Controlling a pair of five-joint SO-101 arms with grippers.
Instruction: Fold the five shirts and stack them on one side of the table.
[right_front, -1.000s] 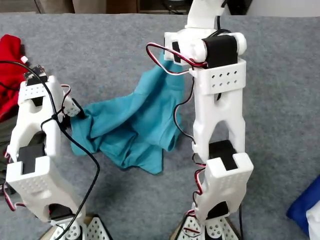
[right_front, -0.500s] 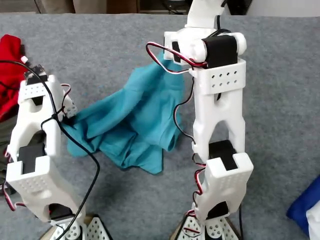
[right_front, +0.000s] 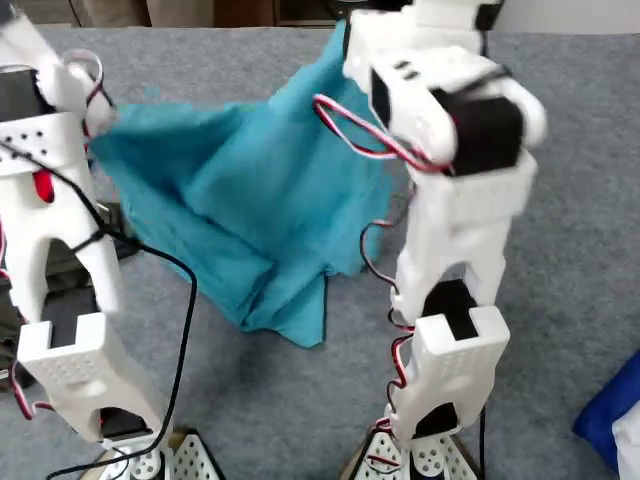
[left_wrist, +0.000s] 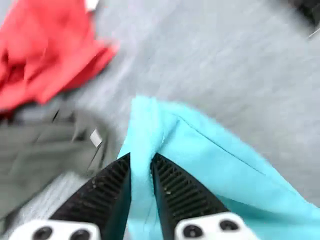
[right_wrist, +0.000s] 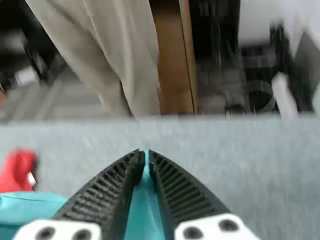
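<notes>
Here, one teal shirt (right_front: 250, 190), pinched by left gripper (left_wrist: 140, 160), right gripper (right_wrist: 143, 153)

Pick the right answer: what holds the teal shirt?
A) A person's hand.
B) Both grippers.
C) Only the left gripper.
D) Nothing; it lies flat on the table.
B: the left gripper and the right gripper each pinch an edge of the teal shirt, spread between them.

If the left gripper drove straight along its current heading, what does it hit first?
Apart from the teal shirt pinched in the left gripper, the line ahead seems to end on bare gray table. The red shirt lies off to the side of that line. Depth is hard to judge here.
</notes>
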